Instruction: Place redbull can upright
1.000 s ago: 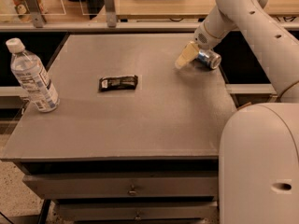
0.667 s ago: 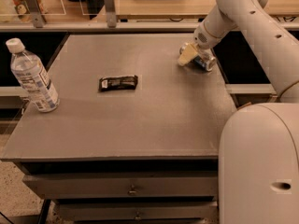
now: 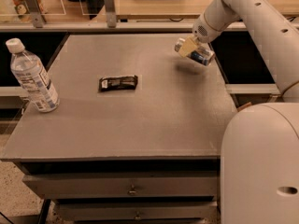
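The redbull can [image 3: 203, 57], silver with blue panels, is held lying on its side in my gripper [image 3: 193, 49] at the table's far right. The gripper is shut on it and holds it a little above the grey tabletop [image 3: 140, 111], with a faint shadow beneath. Its cream-coloured fingers [image 3: 187, 45] cover the can's left part. My white arm reaches in from the upper right.
A clear plastic water bottle [image 3: 32, 77] with a white cap stands at the table's left edge. A dark wrapped snack bar [image 3: 118, 82] lies left of centre. The table's right edge lies just right of the can. Drawers [image 3: 133, 189] sit under the front edge.
The gripper has lifted the can off the tabletop and carried it slightly up; the can stays on its side. The bottle and bar have not moved.
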Controlling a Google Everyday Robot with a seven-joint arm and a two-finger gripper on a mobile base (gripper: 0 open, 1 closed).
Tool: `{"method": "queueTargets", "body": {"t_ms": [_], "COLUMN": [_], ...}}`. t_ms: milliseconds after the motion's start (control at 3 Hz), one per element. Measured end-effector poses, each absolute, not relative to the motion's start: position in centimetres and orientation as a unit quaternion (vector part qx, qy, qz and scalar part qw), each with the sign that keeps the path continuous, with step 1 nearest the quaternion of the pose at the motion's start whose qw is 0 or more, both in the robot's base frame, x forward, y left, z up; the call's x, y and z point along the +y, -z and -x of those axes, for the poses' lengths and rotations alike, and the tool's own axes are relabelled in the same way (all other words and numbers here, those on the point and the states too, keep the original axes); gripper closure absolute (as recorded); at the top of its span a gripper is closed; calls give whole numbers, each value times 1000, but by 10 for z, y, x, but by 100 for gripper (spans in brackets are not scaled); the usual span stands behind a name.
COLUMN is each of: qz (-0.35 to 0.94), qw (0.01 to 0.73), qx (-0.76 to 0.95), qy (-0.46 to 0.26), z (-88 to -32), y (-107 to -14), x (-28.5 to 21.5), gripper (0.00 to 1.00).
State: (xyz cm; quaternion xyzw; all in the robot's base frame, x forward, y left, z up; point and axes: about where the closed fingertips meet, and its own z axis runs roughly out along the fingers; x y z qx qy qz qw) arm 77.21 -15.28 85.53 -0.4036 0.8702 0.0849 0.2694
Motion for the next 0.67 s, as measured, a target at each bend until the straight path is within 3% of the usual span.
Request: {"method": "queueTargets", "body": {"t_ms": [333, 667], "qz": [429, 451], "qw": [293, 344], "qx": [849, 813], "qy": [-93, -134], "z": [-764, -751], "y": [-890, -930], "x": [-137, -122], "gripper": [100, 100]}}
